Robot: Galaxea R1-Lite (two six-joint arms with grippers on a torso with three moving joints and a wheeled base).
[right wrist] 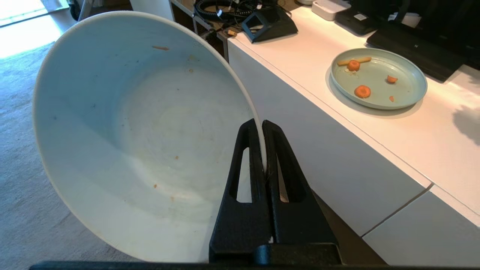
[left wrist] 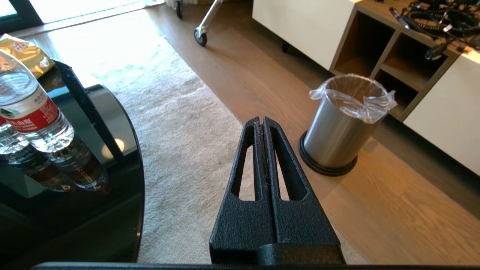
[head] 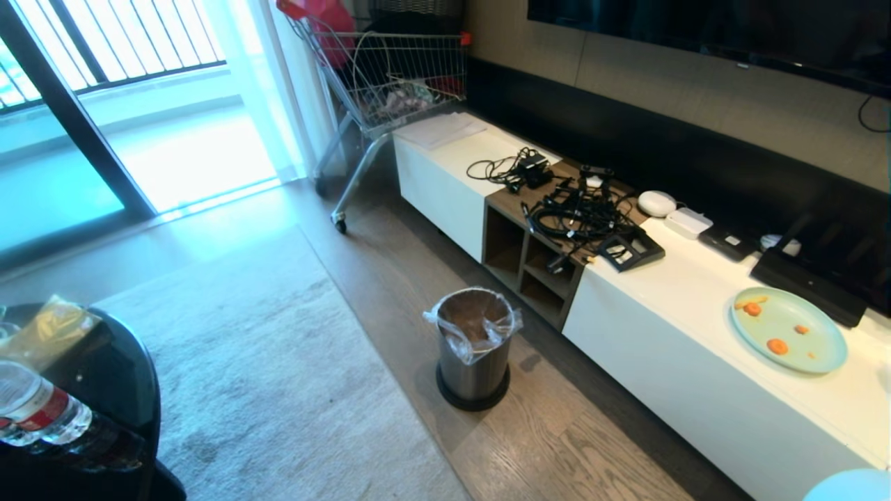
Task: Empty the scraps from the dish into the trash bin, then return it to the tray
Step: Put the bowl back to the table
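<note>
My right gripper [right wrist: 262, 125] is shut on the rim of the dish [right wrist: 131, 131], a deep white bowl tipped on its side with its inside facing the wrist camera. Only tiny orange specks cling inside it; the scraps themselves are out of view. The steel trash bin [head: 473, 362] with its clear liner stands on the wood floor in front of the low cabinet. In the left wrist view the trash bin [left wrist: 337, 138] is just beyond my left gripper [left wrist: 261, 120], which is shut on nothing above the rug's edge. The tray is out of view.
A long white low cabinet [head: 696, 390] runs along the right, carrying a pale-green plate [head: 793, 334] with orange bits and a tangle of cables [head: 578, 212]. A black round table [head: 118, 390] with a water bottle [head: 35, 410] stands at the left. A shopping cart [head: 390, 76] is at the back.
</note>
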